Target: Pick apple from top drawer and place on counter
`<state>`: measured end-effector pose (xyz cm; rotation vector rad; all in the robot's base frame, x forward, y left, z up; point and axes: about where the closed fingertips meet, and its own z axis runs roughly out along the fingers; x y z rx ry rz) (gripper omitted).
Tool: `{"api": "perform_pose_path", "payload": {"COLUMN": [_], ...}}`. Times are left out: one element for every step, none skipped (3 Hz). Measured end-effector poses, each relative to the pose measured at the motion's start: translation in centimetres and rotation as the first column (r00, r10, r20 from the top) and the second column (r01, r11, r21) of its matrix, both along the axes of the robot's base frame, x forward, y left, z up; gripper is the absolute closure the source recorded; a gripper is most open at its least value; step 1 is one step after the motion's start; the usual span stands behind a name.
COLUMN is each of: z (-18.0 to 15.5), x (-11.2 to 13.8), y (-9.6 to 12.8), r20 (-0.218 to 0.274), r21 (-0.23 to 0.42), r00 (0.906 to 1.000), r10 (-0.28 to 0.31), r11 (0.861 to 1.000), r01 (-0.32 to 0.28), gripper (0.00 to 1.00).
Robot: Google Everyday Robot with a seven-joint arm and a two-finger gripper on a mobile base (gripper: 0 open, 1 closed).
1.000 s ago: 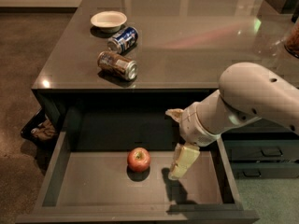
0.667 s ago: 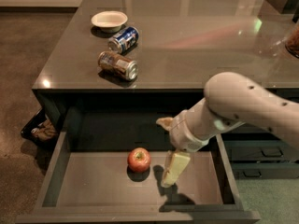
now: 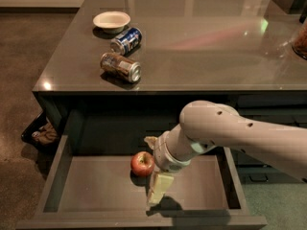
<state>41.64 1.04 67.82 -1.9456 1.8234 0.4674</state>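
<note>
View from the near side of the open top drawer, pulled out below the counter. The apple rests on the drawer floor, near the middle and slightly toward the far wall. The white arm reaches in from the right, and its pincer sits just right of the apple. The pincer is spread open: one pale finger points toward the drawer front, the other shows just beyond the apple. It grips nothing. On the far left of the counter stand a white bowl, a blue can and a brown can, both cans lying on their sides.
</note>
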Motion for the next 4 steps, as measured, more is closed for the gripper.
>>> {"api": "perform_pose_path", "payload": {"z": [0.1,-3.0,-3.0,-4.6], "x": [-0.2,1.9,1.9,2.5], "y": [-0.1,4.1,4.1,5.1], "r20": [-0.004,0.021,0.021,0.023], "r21": [-0.003,0.023,0.023,-0.039], "r00": [0.9999,0.9988,0.9988,0.9984], "r10": [0.01,0.044,0.044,0.052], "r11": [1.0,0.999,0.999,0.998], "r01": [-0.01,-0.044,-0.044,-0.051], "gripper": [0.0,0.0,0.0,0.0]}}
